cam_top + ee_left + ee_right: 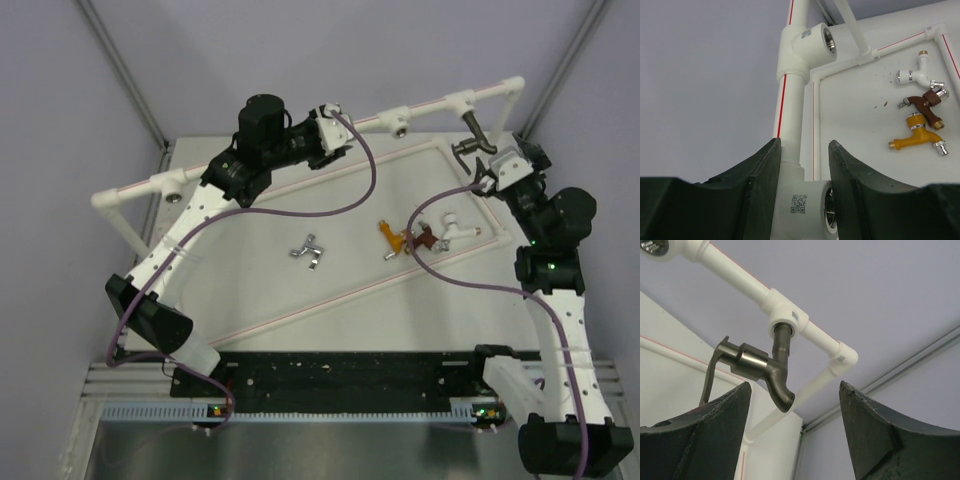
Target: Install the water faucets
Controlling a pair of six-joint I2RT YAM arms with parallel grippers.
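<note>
A dark grey faucet [477, 140] hangs from a socket [785, 320] of the raised white pipe rail [430, 104]. In the right wrist view the faucet [757, 365] has its spout down between my fingers without touching them. My right gripper [795, 386] is open just below it, and it also shows in the top view [487, 172]. My left gripper [335, 122] is part open around a pipe socket [802, 205] with a QR label, one finger on each side. The silver [308, 250], orange-gold [392, 238], reddish-brown [422, 238] and white [455, 228] faucets lie on the table.
Two more empty sockets [402, 125] [175, 190] sit on the rail. A flat white pipe loop [330, 300] with red lines lies on the table around the loose faucets. Metal frame posts stand at both back corners.
</note>
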